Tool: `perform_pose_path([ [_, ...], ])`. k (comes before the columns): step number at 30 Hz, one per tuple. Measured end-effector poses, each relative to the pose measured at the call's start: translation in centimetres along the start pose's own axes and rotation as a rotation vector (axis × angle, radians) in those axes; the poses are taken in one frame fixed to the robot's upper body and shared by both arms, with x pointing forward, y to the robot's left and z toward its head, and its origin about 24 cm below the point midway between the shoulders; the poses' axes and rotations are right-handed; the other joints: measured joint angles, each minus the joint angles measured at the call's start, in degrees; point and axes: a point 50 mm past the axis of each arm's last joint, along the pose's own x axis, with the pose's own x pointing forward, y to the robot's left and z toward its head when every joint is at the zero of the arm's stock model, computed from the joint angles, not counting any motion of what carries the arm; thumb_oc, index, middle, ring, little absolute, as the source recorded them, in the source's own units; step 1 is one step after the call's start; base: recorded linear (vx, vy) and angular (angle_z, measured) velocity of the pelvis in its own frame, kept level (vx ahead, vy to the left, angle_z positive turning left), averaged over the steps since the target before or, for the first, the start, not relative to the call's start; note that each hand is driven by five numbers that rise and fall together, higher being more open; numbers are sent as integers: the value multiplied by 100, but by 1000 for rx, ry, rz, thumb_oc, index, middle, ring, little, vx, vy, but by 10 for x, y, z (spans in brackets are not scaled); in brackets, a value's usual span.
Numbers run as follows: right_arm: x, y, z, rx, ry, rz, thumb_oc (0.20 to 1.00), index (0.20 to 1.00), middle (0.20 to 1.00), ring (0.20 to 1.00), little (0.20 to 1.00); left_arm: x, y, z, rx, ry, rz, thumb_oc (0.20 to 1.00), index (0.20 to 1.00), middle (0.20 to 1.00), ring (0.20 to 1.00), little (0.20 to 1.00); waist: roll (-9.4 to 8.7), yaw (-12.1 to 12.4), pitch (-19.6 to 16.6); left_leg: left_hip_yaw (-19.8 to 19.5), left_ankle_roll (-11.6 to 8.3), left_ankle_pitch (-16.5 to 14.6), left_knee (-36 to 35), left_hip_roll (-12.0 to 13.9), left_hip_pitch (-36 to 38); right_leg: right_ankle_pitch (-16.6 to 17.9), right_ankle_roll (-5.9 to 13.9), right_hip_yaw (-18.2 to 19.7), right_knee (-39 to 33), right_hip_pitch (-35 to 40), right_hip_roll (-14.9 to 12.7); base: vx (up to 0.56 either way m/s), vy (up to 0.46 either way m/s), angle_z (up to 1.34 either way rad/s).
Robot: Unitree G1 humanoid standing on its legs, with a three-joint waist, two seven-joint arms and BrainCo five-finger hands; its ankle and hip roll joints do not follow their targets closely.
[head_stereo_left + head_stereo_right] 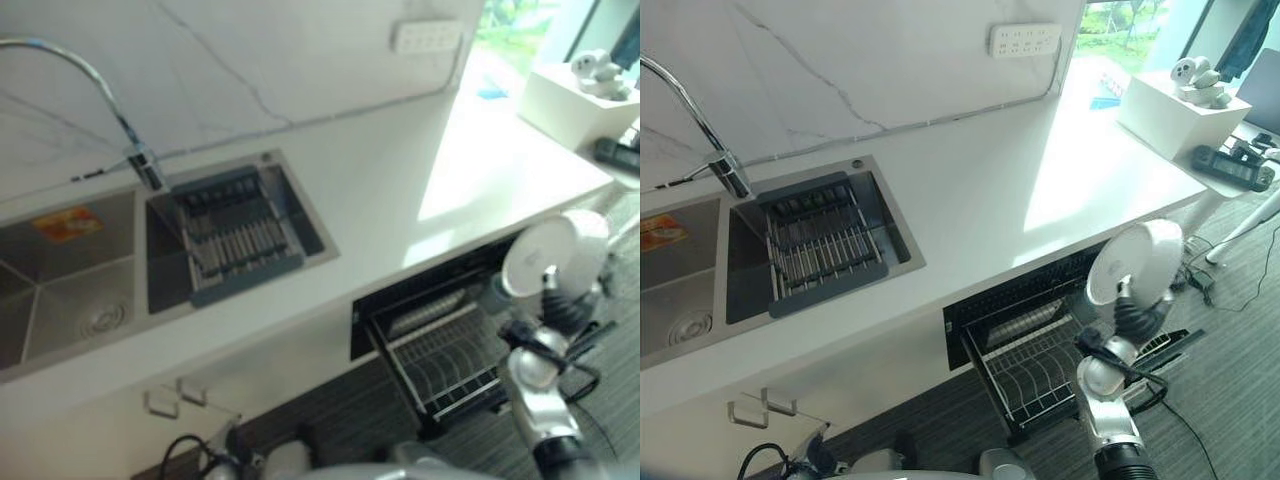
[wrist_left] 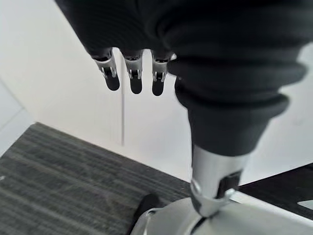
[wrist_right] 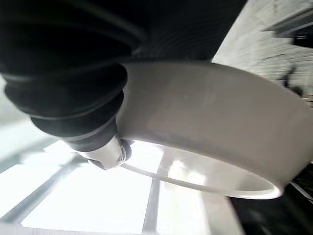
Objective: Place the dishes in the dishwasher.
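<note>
While a grey-green cup already sits in the pulled-out dishwasher rack point(image 1: 1040, 370), holding one white dish point(image 1: 1135, 262) aloft in the right hand point(image 1: 1130, 318), fingers closed on its rim, above and just right of that rack; left hand point(image 2: 132, 73) idle, fingers straight, empty; loading apparently only beginning

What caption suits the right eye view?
Right hand holds a white dish above the pulled-out dishwasher rack, beside the counter and sink.
</note>
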Motion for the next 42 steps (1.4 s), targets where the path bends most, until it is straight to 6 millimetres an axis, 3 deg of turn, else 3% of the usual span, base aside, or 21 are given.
perform_pose_path([
  [3,-3,4,-8,-15,30,-7,200,200,200,200,200,-1,-1,1,-5,-8,-1,1000,1000,1000,1000,1000,27,59,-6,-69,-10,-18,7,-28,6,-2,2,-67,-24,65,-16,5,40,13],
  [7,-8,-8,-31,-88,120,-43,200,200,200,200,200,-1,-1,4,-9,-21,-1,1000,1000,1000,1000,1000,155,172,-33,-220,15,-26,34,-95,-7,-13,12,-215,-33,182,-56,-4,42,19],
  [13,-10,-12,-39,-126,144,-51,200,200,200,200,200,-1,-4,4,5,-25,-29,1000,1000,1000,1000,1000,271,173,-5,-408,21,-46,101,-123,-99,-47,-29,-385,-10,170,-55,0,39,15],
  [20,-23,-38,-73,-297,264,-82,200,200,200,200,200,-4,-9,-1,-13,-14,-56,1000,1000,1000,1000,1000,340,210,86,-494,20,-46,139,-150,-113,-68,-39,-479,-18,222,-67,49,28,7],
  [24,-33,-56,-91,-476,321,-98,200,200,200,200,200,-2,-7,7,-14,-44,-52,1000,1000,1000,1000,1000,501,242,345,-601,-58,21,173,-186,-246,-75,-11,-543,77,117,-68,-83,33,11],
  [26,-17,-49,-86,-565,257,-58,200,200,200,200,200,6,4,31,-10,-132,-28,1000,1000,1000,1000,1000,649,293,639,-754,-89,208,143,-204,-506,-46,-37,-670,204,-160,-63,-78,-10,28],
  [28,-3,-20,-77,-634,167,46,200,200,200,200,200,10,14,39,-7,-154,-4,1000,1000,1000,1000,1000,727,357,1066,-818,-144,353,-19,-185,-526,-35,-90,-706,321,-285,-30,-27,-13,14],
  [33,6,-3,-72,-761,61,208,200,200,200,200,200,9,10,28,1,-122,-29,1000,1000,1000,1000,1000,735,533,1129,-1017,-140,353,47,-209,-584,-64,-159,-884,299,-228,-15,23,-1,18],
  [37,9,-4,-73,-860,39,283,200,200,200,200,200,11,20,15,20,-87,-17,1000,1000,1000,1000,1000,642,630,1211,-1066,-81,325,81,-236,-409,-74,-144,-968,123,89,-13,25,-16,12],
  [42,15,-6,-75,-919,39,283,200,200,200,200,200,13,28,5,-82,-26,-6,1000,1000,1000,1000,1000,704,695,1250,-1248,-107,278,173,-310,-502,-78,-144,-1137,72,174,9,54,-2,17],
])
